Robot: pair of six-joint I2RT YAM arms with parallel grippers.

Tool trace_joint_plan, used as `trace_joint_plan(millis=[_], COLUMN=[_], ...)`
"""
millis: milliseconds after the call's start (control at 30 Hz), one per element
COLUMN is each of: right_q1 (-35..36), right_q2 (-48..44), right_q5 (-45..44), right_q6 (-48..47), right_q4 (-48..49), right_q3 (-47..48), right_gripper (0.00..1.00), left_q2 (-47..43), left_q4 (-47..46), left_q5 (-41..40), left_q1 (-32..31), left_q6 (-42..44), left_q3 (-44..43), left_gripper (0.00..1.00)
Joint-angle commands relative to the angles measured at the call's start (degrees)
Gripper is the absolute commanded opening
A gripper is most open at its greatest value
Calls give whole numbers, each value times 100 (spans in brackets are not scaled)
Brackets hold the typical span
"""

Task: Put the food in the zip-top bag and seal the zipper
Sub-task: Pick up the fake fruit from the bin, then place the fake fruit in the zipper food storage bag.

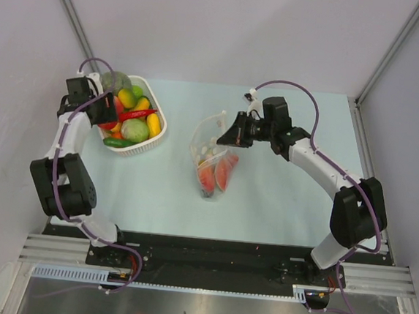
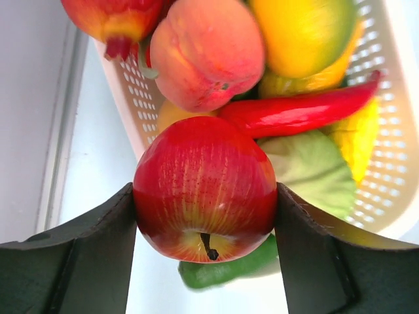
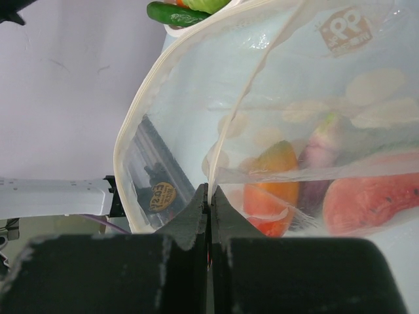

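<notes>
My left gripper [image 2: 206, 219] is shut on a red apple [image 2: 206, 190], held just above the near-left rim of the white slotted basket [image 2: 386, 196]. In the top view this gripper [image 1: 105, 112] is at the basket's left side. More food lies in the basket: a red pepper [image 2: 301, 108], a peach [image 2: 209, 52], and yellow and green pieces. My right gripper [image 3: 209, 191] is shut on the mouth edge of the clear zip-top bag [image 3: 196, 85] and holds it open and raised. The zipper [image 3: 141, 104] runs along the mouth. A watermelon slice [image 3: 373, 203] and an orange piece [image 3: 272, 170] lie inside.
The basket [image 1: 161, 127] stands at the table's back left. The bag [image 1: 210, 161] lies mid-table, its mouth toward the back, with the right gripper [image 1: 222, 137] at that mouth. A green vegetable [image 2: 222, 271] hangs at the basket's near edge. Grey walls close in both sides.
</notes>
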State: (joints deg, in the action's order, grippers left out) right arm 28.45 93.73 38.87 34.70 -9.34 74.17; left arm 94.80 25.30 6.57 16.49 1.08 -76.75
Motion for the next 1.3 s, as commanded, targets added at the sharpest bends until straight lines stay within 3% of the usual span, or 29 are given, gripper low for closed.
trace_joint_plan(millis=[0,267,400,600,733,833,867,933,1067,1167,1267], right_q1=[73,187,223,223,231,223,231,231,223,205,179], right_q2=[31,84,84,31,-74,-92,-101,-92,-118,-154,-171], right_q5=[59,50,68,94,120,181,208,261,375,525,595], right_q6=[-112,-112,-130,-121,-226,-235,-218,-157,-121,-34,116], right_q4=[117,152,170,179,170,187,222,301,442,600,741], right_q3=[300,352,370,431,467,449,440,423,379,317,291], right_gripper=[0,0,0,0,0,0,0,0,0,0,0], left_q2=[-901,-1737,-1746,-1615,-1605,-1754,-1798,-1869,-2001,-1949,-1913], left_q4=[159,344,379,616,854,784,766,775,722,687,504], left_q5=[292,1662,1594,1471,1145,1005,970,847,951,1232,831], left_q1=[-321,-2482,-3781,-4531,-4637,-4637,-4637,-4620,-4269,-3567,-2724], left_q6=[-186,-793,-864,-794,-724,-697,-697,-627,-653,-925,-917], left_q3=[-638,-1008,-1000,-350,-77,-59,-94,-182,-489,-691,-561], left_gripper=[52,54,56,57,63,79,91,100,100,100,100])
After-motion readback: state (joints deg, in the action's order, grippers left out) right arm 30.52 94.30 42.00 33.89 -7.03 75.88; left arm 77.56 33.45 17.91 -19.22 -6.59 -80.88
